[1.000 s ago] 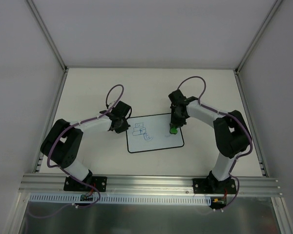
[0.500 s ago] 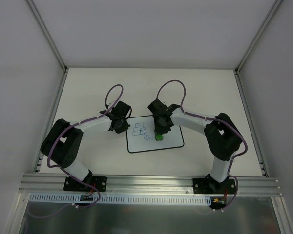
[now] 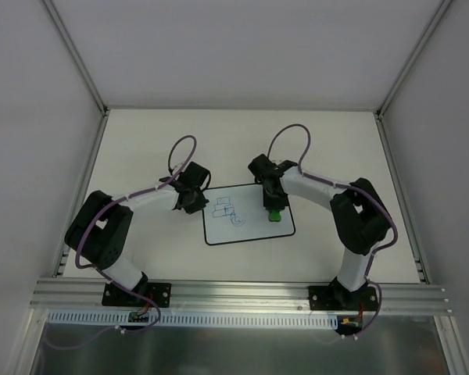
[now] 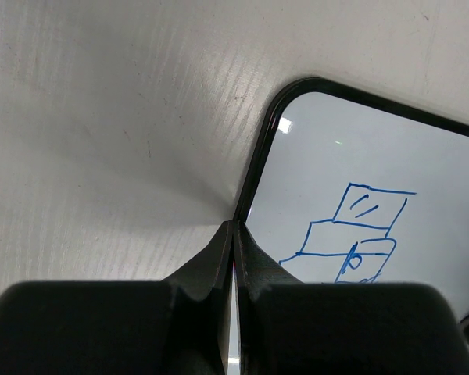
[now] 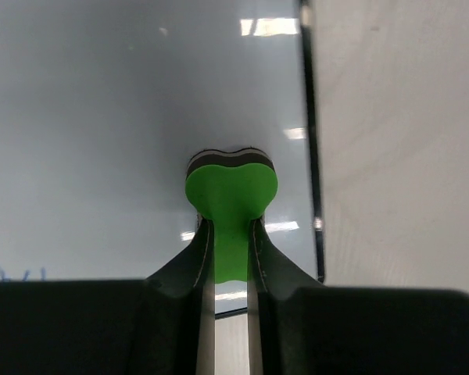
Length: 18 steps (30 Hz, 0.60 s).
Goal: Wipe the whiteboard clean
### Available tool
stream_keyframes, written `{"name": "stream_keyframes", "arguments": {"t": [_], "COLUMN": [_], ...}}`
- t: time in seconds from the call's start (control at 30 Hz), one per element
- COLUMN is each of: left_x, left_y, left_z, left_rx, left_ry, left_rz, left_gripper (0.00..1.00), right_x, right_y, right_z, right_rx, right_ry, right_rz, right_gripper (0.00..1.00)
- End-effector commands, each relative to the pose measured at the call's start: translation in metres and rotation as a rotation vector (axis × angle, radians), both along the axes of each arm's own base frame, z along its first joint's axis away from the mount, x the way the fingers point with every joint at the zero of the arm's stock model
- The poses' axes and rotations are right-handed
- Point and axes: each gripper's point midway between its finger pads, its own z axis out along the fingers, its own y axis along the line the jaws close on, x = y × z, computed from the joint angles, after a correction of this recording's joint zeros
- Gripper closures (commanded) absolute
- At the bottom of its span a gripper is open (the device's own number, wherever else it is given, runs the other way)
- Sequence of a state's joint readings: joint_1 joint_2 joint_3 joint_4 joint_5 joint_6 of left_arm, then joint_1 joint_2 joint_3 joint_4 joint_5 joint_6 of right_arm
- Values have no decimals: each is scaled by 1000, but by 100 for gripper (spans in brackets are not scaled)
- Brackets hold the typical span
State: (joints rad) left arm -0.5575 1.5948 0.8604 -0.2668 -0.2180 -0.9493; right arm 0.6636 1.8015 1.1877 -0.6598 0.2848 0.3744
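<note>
Whiteboard (image 3: 248, 228) is laid mid-surface (image 3: 141, 156), doodles (image 4: 358, 234) on its left. Eraser (image 5: 231, 190) is pinched by right hand (image 5: 229, 234) on its right side. Left hand (image 4: 233, 238) is closed, empty, at its left edge.

The whiteboard (image 3: 248, 225) is glossy white with a thin black border and carries blue line doodles (image 4: 359, 234). The eraser (image 5: 231, 187) is bright green, edged by a dark layer. Purple cables (image 3: 184, 142) stand out against the off-white table (image 3: 141, 137).

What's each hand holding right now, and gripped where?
The right hand pinches the green eraser by its narrow middle, wide end over the whiteboard. The left hand is shut on nothing, tips at the whiteboard's border.
</note>
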Motion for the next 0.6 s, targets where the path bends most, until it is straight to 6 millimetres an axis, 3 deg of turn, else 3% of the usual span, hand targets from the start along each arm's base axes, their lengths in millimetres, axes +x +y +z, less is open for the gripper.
{"name": "stream_keyframes", "arguments": {"t": [0.0,0.13,0.27,0.33,0.4,0.43,0.47,0.5,0.57], "left_x": [2,6,8,10,13,15,16,17,20], "left_y": [-2,0,1,0,0,0,-1,-1,1], "left_z": [4,12,18,23,29,34,40,45,60], "left_rx": [7,16,20,21,21,20,19,20,24], "left_ry": [-10,-40,-62,-75,-93,-106,-124,-139,-179], "left_rz": [6,1,-4,-13,-26,-32,-44,-48,-73], "left_gripper": [100,100,100,100,91,85,69,60,45], "right_x": [-35,-32,-23,-18,-13,-10,-8,-3,0], "right_y": [55,99,101,97,90,90,88,84,80], "right_z": [-26,-20,-12,0,8,21,27,34,54], "right_rx": [34,112,103,98,92,108,110,117,150], "right_ry": [130,116,68,29,-1,-28,-43,-59,-99], "right_rz": [126,170,167,181,180,191,194,188,195], "right_gripper": [99,96,91,82,74,64,58,50,43]}}
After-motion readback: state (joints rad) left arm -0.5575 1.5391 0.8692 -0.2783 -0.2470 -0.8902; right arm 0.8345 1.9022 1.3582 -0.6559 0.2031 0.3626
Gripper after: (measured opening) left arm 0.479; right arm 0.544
